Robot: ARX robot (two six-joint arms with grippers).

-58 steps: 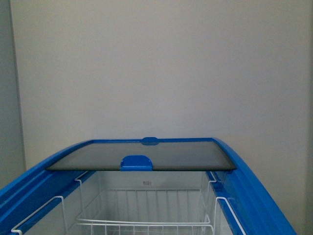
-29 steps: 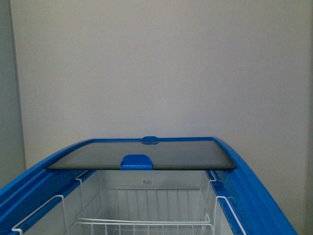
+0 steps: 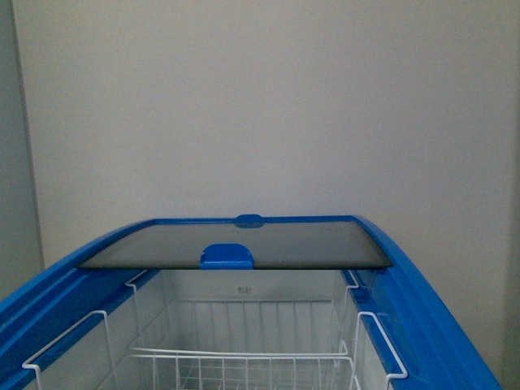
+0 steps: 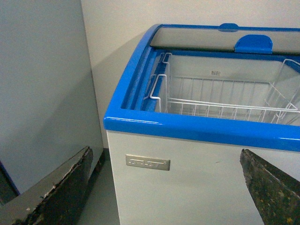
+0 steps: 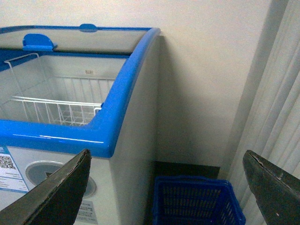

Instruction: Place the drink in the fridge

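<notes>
**A:** Where is the fridge, and is it open?

**B:** The fridge point(image 3: 455, 325), a white chest cooler with a blue top rim, stands straight ahead against a plain pale wall. Its sliding glass lid point(image 3: 244, 244) sits pushed to the far end, with a blue handle point(image 3: 227, 256) on its near edge. The near part is uncovered, and white wire baskets point(image 3: 244, 361) hang inside.

**A:** What do the wrist cameras show?

**B:** The left gripper point(image 4: 164, 187) is spread wide, holding nothing; its two dark fingers point(image 4: 61, 187) frame the cooler's white side wall and a small metal nameplate point(image 4: 147, 162). A grey panel point(image 4: 42, 93) stands beside the cooler on that side. The right gripper point(image 5: 164, 187) is likewise spread and empty. Between its fingers point(image 5: 56, 192) lies the cooler's corner; further left are an oval grey display point(image 5: 42, 173) and a label with a QR code point(image 5: 7, 164). A blue plastic basket point(image 5: 197, 201) sits on the floor just beside the cooler, near a pale curtain point(image 5: 281, 103).

**A:** Any drink visible?

**B:** None that I can make out.
</notes>
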